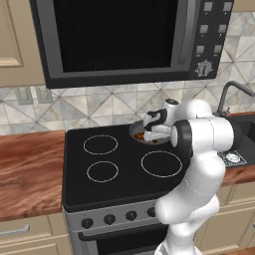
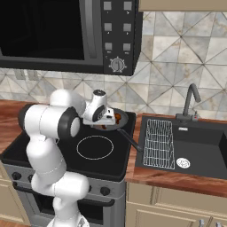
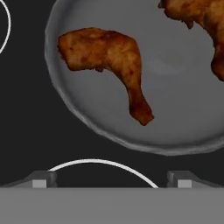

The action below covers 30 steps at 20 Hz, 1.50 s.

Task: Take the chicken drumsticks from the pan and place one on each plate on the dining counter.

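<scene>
The arm (image 1: 199, 164) is glossy white, built of thick rounded segments that bulge like stacked capsules (smooth, with no cables or screws showing). Dark grey rings mark its joints, one a broad black band at the elbow. The claw (image 1: 149, 130) has a white body with black panels, and two small dark grey fingertips (image 3: 43, 178).

A home kitchen. A black stove (image 1: 119, 164) with ringed burners sits under a built-in microwave (image 1: 129, 37), against a tiled backsplash (image 2: 177, 53). Beside it a dark sink (image 2: 195, 150) with faucet (image 2: 190, 99) is set in a wood-grain surface (image 1: 27, 169).
</scene>
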Motion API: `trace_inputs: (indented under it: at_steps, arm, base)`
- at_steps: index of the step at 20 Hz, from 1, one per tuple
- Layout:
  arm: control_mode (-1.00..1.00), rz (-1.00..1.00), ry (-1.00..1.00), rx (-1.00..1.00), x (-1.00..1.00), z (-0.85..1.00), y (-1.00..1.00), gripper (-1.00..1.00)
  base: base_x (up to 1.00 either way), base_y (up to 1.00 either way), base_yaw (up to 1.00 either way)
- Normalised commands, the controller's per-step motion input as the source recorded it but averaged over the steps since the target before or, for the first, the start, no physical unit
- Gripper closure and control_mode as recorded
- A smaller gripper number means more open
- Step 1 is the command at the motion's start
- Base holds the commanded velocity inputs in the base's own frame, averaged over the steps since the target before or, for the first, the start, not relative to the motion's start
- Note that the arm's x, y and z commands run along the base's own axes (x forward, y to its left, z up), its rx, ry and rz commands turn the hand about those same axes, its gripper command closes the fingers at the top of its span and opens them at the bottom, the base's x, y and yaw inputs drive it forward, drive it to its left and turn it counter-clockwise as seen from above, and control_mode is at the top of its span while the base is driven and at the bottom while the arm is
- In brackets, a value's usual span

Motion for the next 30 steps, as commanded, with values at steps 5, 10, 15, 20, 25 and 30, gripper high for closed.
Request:
trace_inputs:
  at_steps: [5, 10, 15, 20, 25, 30]
  arm:
    - [-1.0, 0.0, 0.08, 0.0, 0.43, -0.03, 0.0, -1.0]
    - [-1.0, 0.0, 0.06, 0.0, 0.35, -0.03, -0.01, -1.0]
    - [-1.0, 0.0, 0.01, 0.0, 0.3, -0.14, -0.06, -1.0]
    - [-1.0, 0.0, 0.0, 0.0, 0.15, -0.28, -0.06, -1.0]
    - [-1.0, 0.0, 0.0, 0.0, 0.03, -0.33, -0.01, -1.0]
    - [-1.0, 0.0, 0.01, 0.0, 0.17, -0.28, 0.0, -1.0]
  base:
    - [0.0, 0.0, 0.0]
    - [0.0, 0.0, 0.0]
    - [0.0, 0.0, 0.0]
    - [0.0, 0.0, 0.0]
    - [0.0, 0.0, 0.0]
    - [0.0, 0.0, 0.0]
